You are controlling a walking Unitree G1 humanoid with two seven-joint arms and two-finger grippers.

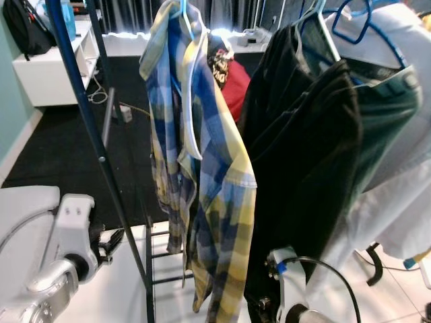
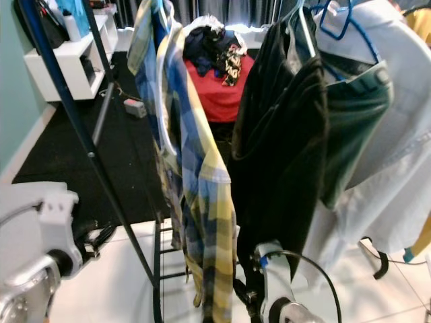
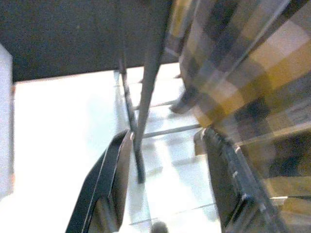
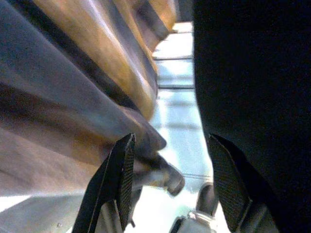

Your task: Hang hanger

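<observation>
While both pincers gape empty — left pincer [image 3: 165,189], right pincer [image 4: 170,189] — plaid shirt [image 1: 202,175] hangs on rack [image 1: 87,121].

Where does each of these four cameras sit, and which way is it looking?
Left eye view: on the head, looking forward and down at a plaid shirt and black jacket on a rack; both silver arms show low.
Right eye view: beside it, same scene.
Left wrist view: on the left arm, looking along the open left tool at the rack's foot and floor.
Right wrist view: on the right arm, looking along the open right tool between shirt and jacket.
Shared: the plaid shirt.
</observation>
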